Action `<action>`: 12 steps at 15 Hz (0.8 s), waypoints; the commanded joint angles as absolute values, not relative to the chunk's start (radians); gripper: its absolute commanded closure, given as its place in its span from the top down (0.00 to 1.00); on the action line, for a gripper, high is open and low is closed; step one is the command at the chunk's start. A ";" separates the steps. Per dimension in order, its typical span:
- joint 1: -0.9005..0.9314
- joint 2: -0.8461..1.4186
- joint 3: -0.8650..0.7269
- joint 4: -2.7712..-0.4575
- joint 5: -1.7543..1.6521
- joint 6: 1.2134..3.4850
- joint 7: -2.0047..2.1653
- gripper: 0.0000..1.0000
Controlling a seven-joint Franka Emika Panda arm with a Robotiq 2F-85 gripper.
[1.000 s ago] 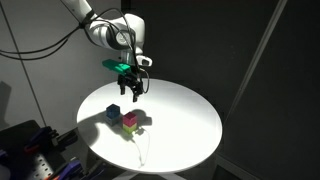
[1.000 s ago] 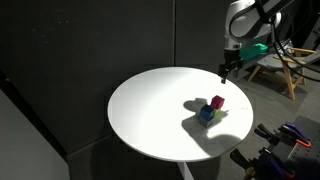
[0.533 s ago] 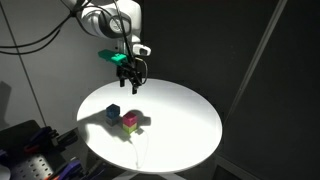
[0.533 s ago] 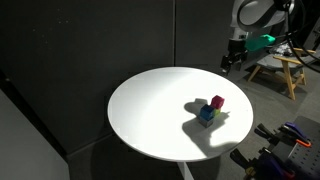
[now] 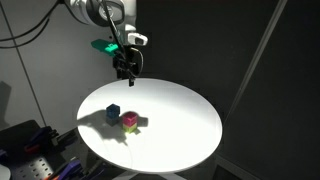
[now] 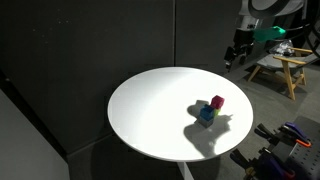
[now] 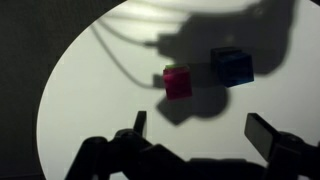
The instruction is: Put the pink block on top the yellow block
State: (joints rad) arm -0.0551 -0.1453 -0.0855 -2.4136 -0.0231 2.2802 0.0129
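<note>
The pink block (image 5: 129, 118) sits on top of the yellow block (image 5: 131, 127) on the round white table (image 5: 180, 125); the stack also shows in an exterior view (image 6: 217, 102). In the wrist view the pink block (image 7: 178, 82) covers the yellow block, of which only a thin edge shows. My gripper (image 5: 126, 69) is open and empty, high above the table and well clear of the stack. It shows in an exterior view (image 6: 236, 55) and in the wrist view (image 7: 200, 127).
A blue cube (image 5: 114, 112) stands on another block right beside the stack, also in an exterior view (image 6: 205, 115) and in the wrist view (image 7: 232, 66). A wooden chair (image 6: 272, 68) stands beyond the table. Dark curtains surround the scene.
My gripper has risen up and away from the stack, staying open and empty. The blocks have not moved.
</note>
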 commanded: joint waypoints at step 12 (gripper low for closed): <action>-0.067 -0.327 -0.097 -2.449 -0.002 2.065 -0.074 1.00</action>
